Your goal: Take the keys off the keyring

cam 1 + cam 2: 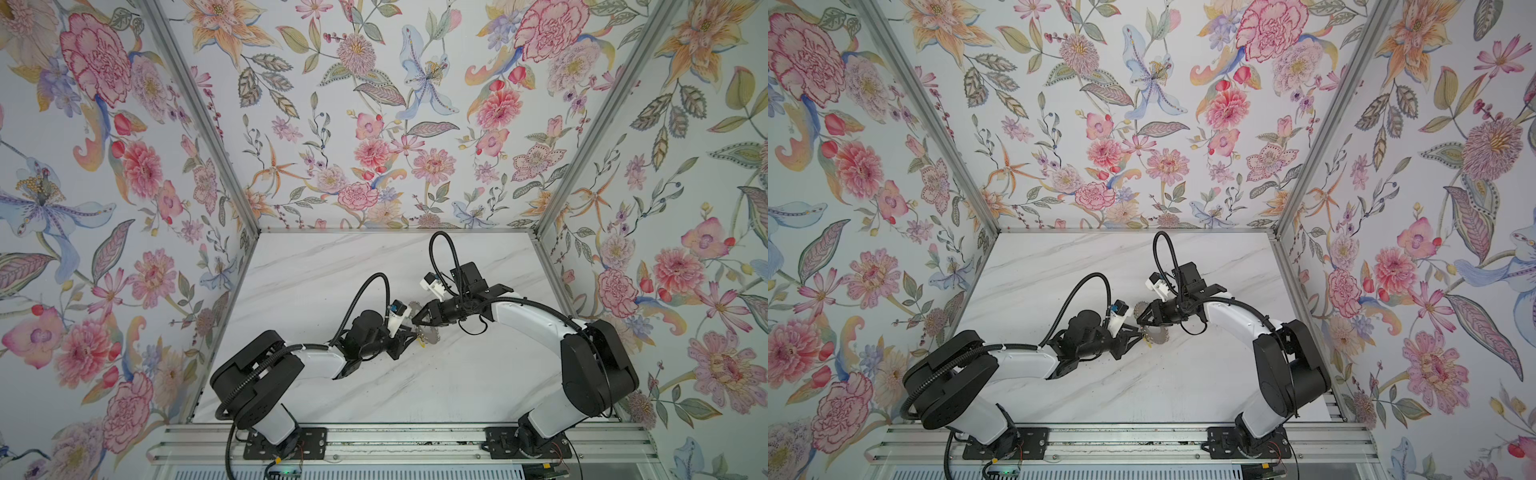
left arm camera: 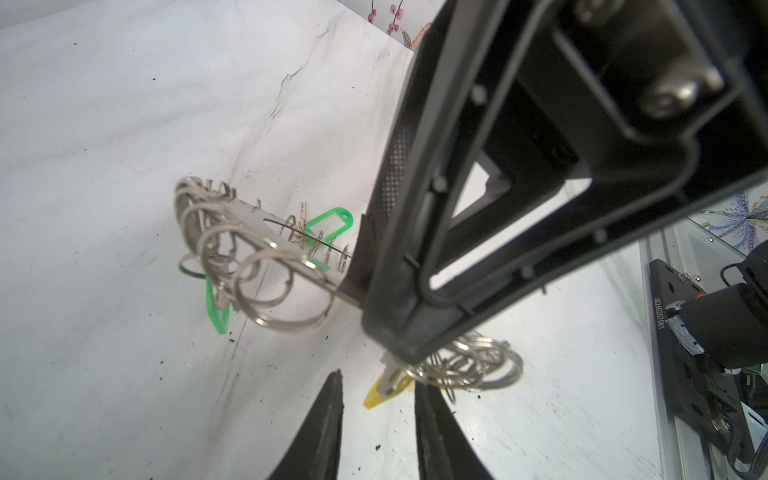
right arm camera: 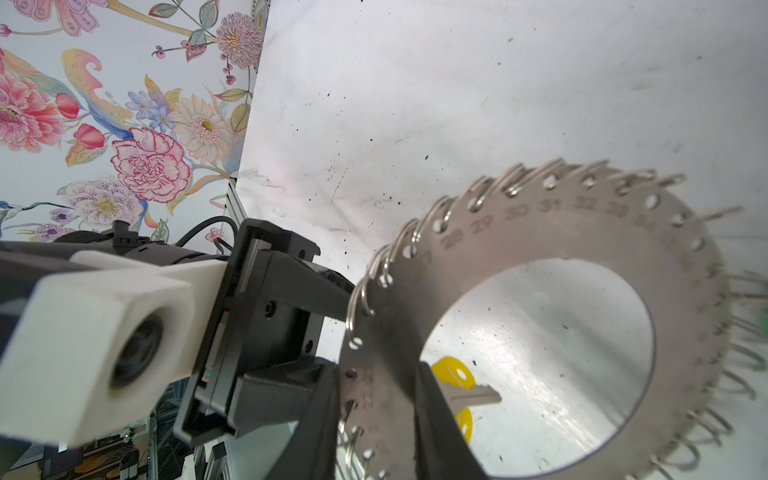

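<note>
- The keyring (image 3: 536,266), a flat grey disc with a large round centre hole and a rim fringed with wire loops, is held up off the worktop (image 1: 374,266) near its middle, between the two arms.
- In both top views it shows only as a small toothed grey shape (image 1: 417,322) (image 1: 1148,320), partly hidden by the grippers, with a speck of yellow at its lower edge.
- Only the right wrist view shows the disc's face: stamped numbers beside the rim holes, and through the centre hole a silver key with a yellow tag (image 3: 459,386).
- Only the left wrist view shows the disc edge-on (image 2: 266,232), with a bright green tag (image 2: 328,220) hanging beyond it and another green tag (image 2: 218,309) under the nearer loops.
- That same view shows the yellow tag (image 2: 384,392) below the disc, beside a cluster of bare wire loops (image 2: 469,365).
- The right gripper (image 3: 376,419) is clamped on the keyring's band, one finger at the outer rim and one inside the centre hole, its jaws narrow with the metal between them.
- In the left wrist view this gripper fills the upper right as a black frame (image 2: 498,208) meeting the disc's edge.
- The left gripper (image 2: 378,419) sits just below the yellow tag, its jaws parted a little with a gap between the tips; the tag lies at the mouth of that gap, and I cannot tell whether the tips touch it.
- In a top view the left gripper (image 1: 411,338) points at the disc's lower edge, close to the right gripper (image 1: 415,318).
- The worktop is white with grey marble veins and scattered dark specks, walled on three sides by floral panels (image 1: 374,124).
</note>
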Action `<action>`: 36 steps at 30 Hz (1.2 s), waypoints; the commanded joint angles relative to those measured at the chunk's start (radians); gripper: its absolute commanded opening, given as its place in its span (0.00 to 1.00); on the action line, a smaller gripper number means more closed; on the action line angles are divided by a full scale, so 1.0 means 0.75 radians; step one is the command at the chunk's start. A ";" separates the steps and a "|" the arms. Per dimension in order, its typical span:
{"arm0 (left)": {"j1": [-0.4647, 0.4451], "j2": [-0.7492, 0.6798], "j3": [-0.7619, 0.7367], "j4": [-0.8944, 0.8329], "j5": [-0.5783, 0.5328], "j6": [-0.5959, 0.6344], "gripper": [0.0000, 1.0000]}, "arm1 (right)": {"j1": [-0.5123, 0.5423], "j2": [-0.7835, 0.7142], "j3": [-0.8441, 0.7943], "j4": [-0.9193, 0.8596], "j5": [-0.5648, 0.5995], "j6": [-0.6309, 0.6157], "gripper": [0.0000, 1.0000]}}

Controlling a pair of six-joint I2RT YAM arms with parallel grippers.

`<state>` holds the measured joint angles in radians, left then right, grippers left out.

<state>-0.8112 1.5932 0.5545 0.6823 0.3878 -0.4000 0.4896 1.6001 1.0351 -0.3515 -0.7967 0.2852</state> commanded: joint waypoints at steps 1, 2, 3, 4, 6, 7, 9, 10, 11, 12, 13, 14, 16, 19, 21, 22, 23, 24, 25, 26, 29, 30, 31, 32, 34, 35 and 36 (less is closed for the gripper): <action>-0.025 -0.004 0.008 0.062 0.013 -0.006 0.35 | 0.008 -0.011 0.041 0.007 -0.033 0.003 0.23; -0.027 0.001 0.006 0.076 0.017 -0.015 0.35 | 0.008 -0.014 0.038 0.008 -0.034 0.003 0.23; -0.028 0.002 0.002 0.087 0.020 -0.022 0.36 | 0.008 -0.014 0.039 0.008 -0.034 0.004 0.23; -0.029 0.005 0.001 0.094 0.021 -0.026 0.36 | 0.008 -0.015 0.038 0.008 -0.034 0.004 0.23; -0.031 0.000 -0.006 0.096 0.008 -0.030 0.36 | 0.009 -0.019 0.037 0.008 -0.034 0.002 0.23; -0.031 -0.005 -0.011 0.092 0.002 -0.026 0.36 | 0.008 -0.021 0.035 0.009 -0.033 0.004 0.23; -0.029 -0.016 -0.011 0.085 -0.004 -0.022 0.37 | 0.008 -0.019 0.033 0.008 -0.034 0.004 0.23; -0.029 -0.020 -0.009 0.079 -0.006 -0.018 0.38 | 0.008 -0.021 0.032 0.009 -0.032 0.003 0.24; -0.030 -0.021 -0.006 0.073 -0.008 -0.017 0.39 | 0.008 -0.023 0.031 0.010 -0.034 0.002 0.23; -0.032 -0.020 -0.004 0.067 -0.011 -0.016 0.39 | 0.009 -0.023 0.031 0.011 -0.033 0.003 0.24; -0.029 -0.018 0.000 0.066 -0.009 -0.015 0.40 | 0.008 -0.021 0.031 0.012 -0.032 0.003 0.24; -0.029 -0.016 0.000 0.066 -0.009 -0.015 0.40 | 0.008 -0.021 0.031 0.011 -0.032 0.002 0.24; -0.031 -0.015 -0.002 0.074 -0.008 -0.022 0.40 | 0.008 -0.024 0.029 0.010 -0.031 0.004 0.24; -0.031 -0.029 -0.016 0.082 -0.034 -0.029 0.40 | 0.006 -0.030 0.025 0.011 -0.028 0.004 0.24; -0.029 -0.030 -0.031 0.075 -0.090 -0.035 0.39 | 0.006 -0.031 0.023 0.011 -0.028 0.003 0.24; -0.030 -0.076 -0.040 0.066 -0.125 -0.039 0.38 | 0.006 -0.032 0.021 0.013 -0.026 0.003 0.24; -0.029 -0.087 -0.045 0.054 -0.159 -0.043 0.39 | 0.006 -0.032 0.019 0.013 -0.026 0.003 0.24; -0.029 -0.100 -0.055 0.044 -0.202 -0.051 0.42 | 0.006 -0.035 0.019 0.013 -0.024 0.003 0.24; -0.029 -0.114 -0.069 0.049 -0.231 -0.059 0.44 | 0.006 -0.034 0.019 0.011 -0.024 0.002 0.24; -0.030 -0.126 -0.083 0.054 -0.252 -0.065 0.44 | 0.006 -0.035 0.020 0.014 -0.021 0.002 0.24; -0.031 -0.155 -0.117 0.090 -0.271 -0.083 0.44 | 0.009 -0.032 0.014 0.020 -0.022 0.006 0.24; -0.031 -0.157 -0.121 0.098 -0.264 -0.086 0.44 | 0.008 -0.033 0.013 0.026 -0.022 0.007 0.24; -0.034 -0.156 -0.123 0.101 -0.258 -0.087 0.44 | 0.008 -0.033 0.013 0.029 -0.024 0.010 0.24; -0.036 -0.153 -0.122 0.101 -0.256 -0.088 0.44 | 0.008 -0.033 0.013 0.031 -0.024 0.012 0.24; -0.041 -0.139 -0.115 0.100 -0.250 -0.086 0.44 | 0.008 -0.035 0.015 0.030 -0.026 0.014 0.24; -0.043 -0.132 -0.112 0.105 -0.245 -0.083 0.44 | 0.008 -0.035 0.017 0.030 -0.028 0.014 0.24; -0.047 -0.125 -0.109 0.107 -0.241 -0.081 0.43 | 0.009 -0.037 0.018 0.031 -0.027 0.015 0.24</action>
<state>-0.8261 1.4948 0.4755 0.7288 0.2230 -0.4530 0.4896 1.5990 1.0351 -0.3466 -0.7967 0.2928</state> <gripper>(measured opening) 0.433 0.262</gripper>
